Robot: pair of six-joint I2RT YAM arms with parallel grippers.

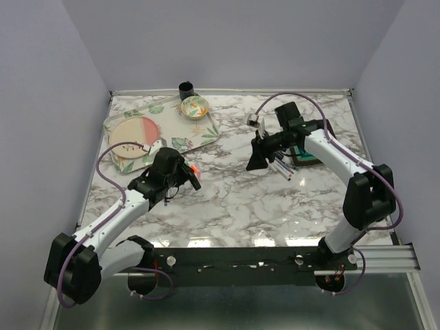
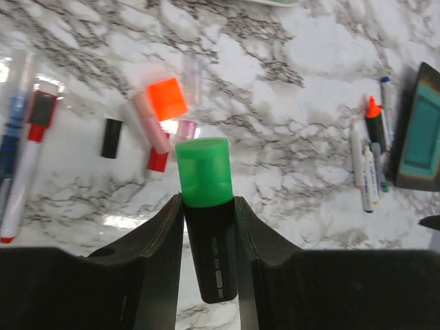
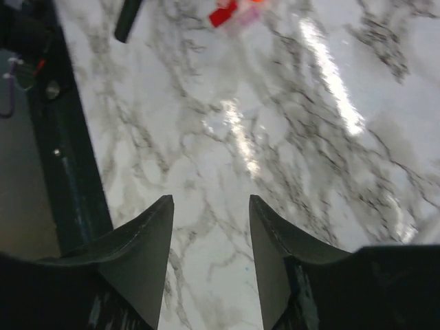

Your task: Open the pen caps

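While pinched at its smooth black barrel by the left gripper (image 2: pixel 206 201), the highlighter (image 2: pixel 213 254) bears a boxy translucent green cap (image 2: pixel 203 172) above the glossy veined surface (image 2: pixel 295 103) | loose square orange cap (image 2: pixel 167 97) and cylindrical black cap (image 2: pixel 111 137) just beyond | right gripper (image 3: pixel 210 206) spread over marble, well away from the dark near edge.

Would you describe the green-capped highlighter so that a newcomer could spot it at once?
On the marble table, look at the left gripper, near the tray. Its fingers clamp a thick black highlighter with a bright green cap on. It is the only pen in a grip; the orange cap and other loose caps lie on the marble beyond it.
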